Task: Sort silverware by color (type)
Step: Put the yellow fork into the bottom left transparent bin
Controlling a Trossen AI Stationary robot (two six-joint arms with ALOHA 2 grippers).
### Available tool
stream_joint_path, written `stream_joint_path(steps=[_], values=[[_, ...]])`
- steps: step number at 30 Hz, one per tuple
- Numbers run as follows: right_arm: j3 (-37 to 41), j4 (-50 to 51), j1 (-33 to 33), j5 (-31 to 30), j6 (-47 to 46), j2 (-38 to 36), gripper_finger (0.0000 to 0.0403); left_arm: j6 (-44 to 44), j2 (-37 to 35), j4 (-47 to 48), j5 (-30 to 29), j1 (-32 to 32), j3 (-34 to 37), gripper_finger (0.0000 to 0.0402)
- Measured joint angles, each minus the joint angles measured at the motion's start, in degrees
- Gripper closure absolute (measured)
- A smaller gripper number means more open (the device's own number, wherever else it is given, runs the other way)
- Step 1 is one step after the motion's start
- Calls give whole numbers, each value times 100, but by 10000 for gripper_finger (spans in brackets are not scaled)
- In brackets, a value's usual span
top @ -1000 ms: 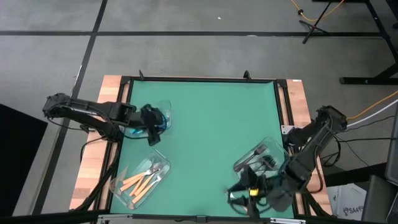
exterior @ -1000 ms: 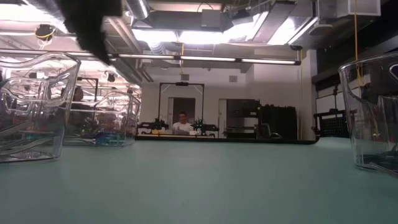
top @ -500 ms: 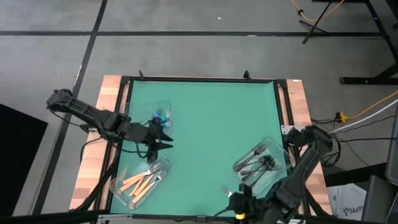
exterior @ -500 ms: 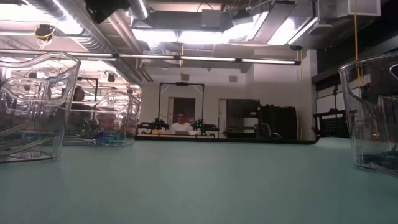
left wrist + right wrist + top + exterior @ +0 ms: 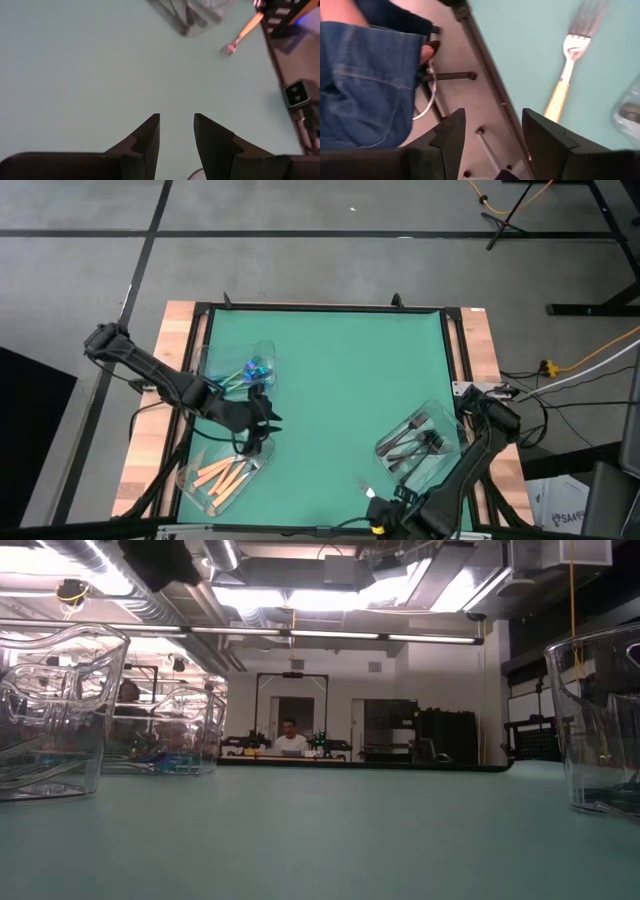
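- High view showed the sort nearly finished: orange forks point(image 5: 225, 473) lay in the near-left tray point(image 5: 190, 480), blue-teal forks point(image 5: 252, 367) in the far-left tray point(image 5: 268, 350), dark forks point(image 5: 415, 438) in the right tray point(image 5: 450, 420).
- One orange-handled fork point(image 5: 566, 82) was left loose on the green mat point(image 5: 340, 380) by the near edge.
- Left gripper point(image 5: 262, 418) hovered between the two left trays, fingers parted, empty.
- Right gripper point(image 5: 385, 502) hung over the near edge beside that fork, spread wide, gripping nothing.

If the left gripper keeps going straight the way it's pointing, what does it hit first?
Probably bare table: the left gripper, open and empty, faces plain green surface. The orange-handled fork lies off to one side of that line.
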State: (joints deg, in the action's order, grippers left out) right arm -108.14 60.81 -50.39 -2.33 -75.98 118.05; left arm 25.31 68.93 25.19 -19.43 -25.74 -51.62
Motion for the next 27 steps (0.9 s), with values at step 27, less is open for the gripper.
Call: stream_joint_path(steps=[27], values=[[1, 1017, 169, -128, 122, 827, 217, -51, 730, -427, 45, -20, 0, 288]])
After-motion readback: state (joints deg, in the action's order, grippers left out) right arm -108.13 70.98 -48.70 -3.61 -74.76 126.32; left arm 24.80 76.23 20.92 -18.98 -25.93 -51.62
